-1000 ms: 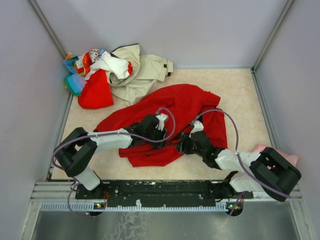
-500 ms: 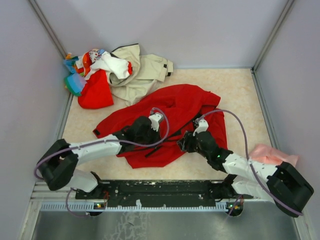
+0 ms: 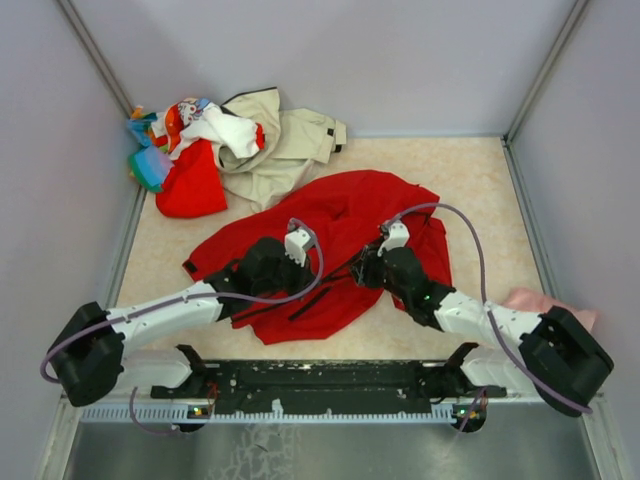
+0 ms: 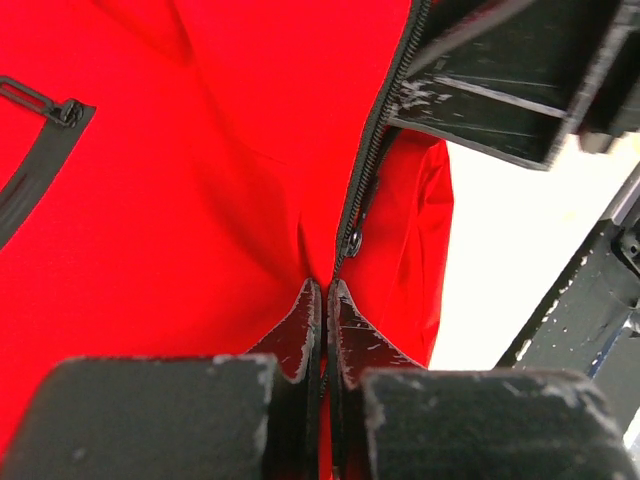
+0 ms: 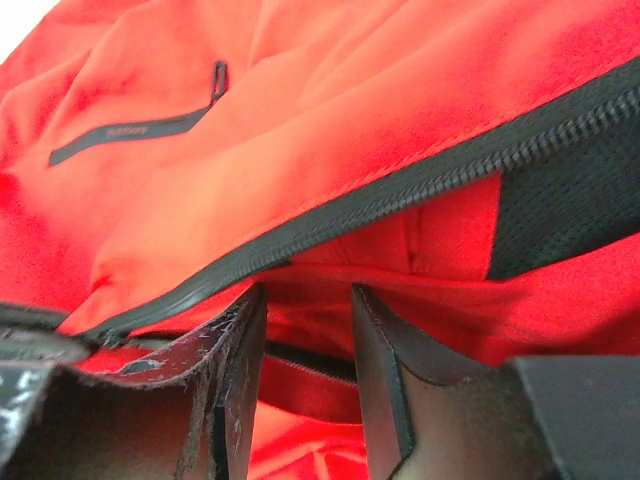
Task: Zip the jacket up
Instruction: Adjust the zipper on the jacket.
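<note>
Up in the top left corner of the pale speckled table lies a heap of clothes: a crumpled beige cloth jacket, a smaller plain red garment and some white and multicoloured pieces. A pink cloth pokes out at the lower right beside the right arm. The beige jacket touches the large bright red long-sleeved jacket, which sprawls rumpled across the middle of the table with both arms reaching onto it. Its black front zipper stands unjoined, the two edges parted, and a slanted black pocket zip shows on the smooth front panel. The left gripper, left of centre, has its jaws pressed tight together, the zipper line running straight down into the seam between them, so it pinches the jacket there. The right gripper, just right of centre, has its jaws apart, the zipper edge lying across one finger and red cloth showing in the gap
</note>
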Motion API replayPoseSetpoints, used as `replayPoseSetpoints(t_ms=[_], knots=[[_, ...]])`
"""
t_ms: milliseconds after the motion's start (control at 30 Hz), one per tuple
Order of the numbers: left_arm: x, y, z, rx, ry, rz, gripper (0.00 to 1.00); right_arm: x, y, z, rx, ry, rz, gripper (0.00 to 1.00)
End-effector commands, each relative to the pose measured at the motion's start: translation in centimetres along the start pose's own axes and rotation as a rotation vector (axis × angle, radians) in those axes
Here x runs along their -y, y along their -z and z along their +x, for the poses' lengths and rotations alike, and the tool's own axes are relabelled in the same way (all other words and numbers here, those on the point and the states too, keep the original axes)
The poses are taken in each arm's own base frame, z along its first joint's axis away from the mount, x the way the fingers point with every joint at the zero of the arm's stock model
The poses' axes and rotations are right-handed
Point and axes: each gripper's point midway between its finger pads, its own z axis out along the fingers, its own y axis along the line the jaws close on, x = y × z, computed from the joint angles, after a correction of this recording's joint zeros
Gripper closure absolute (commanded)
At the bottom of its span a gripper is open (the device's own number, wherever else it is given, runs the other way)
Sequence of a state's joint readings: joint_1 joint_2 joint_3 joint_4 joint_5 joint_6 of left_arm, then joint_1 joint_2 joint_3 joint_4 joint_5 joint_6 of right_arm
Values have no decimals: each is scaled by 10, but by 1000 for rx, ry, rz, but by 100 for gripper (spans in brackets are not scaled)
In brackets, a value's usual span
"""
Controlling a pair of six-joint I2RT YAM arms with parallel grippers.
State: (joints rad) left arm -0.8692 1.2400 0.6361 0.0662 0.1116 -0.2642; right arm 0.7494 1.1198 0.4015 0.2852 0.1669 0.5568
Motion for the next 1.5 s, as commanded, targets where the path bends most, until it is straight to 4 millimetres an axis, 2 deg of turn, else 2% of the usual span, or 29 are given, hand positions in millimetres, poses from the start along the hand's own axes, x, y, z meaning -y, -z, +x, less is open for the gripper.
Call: replayPoseSetpoints(t_ms=[0,233,367,533,667,767,933,1100,1333,1467], knots=[[17,11,-10,59,-30,83,100,-5,-20,-40,117,-16,5,61],[41,24,-16,131,-67,212,100,1,-52,-26,53,-14,34,61],[44,29,-17,165,-65,231,100,-1,-58,-30,69,-12,2,59],[28,28,-11,185,-21,151,100,-17,-45,-36,78,63,-92,58],[12,25,-5,200,44,66,100,-21,-25,-29,49,133,-146,57],[9,24,-5,209,66,58,100,-24,-7,-21,31,174,-201,57],[9,23,-4,211,73,56,100,-30,12,-23,44,198,-248,54],[12,25,-5,222,79,75,100,-59,29,-13,27,230,-449,51],[17,25,-5,230,90,105,100,-83,32,-1,20,240,-600,51],[19,26,-6,231,91,115,100,-84,26,7,6,244,-600,51]])
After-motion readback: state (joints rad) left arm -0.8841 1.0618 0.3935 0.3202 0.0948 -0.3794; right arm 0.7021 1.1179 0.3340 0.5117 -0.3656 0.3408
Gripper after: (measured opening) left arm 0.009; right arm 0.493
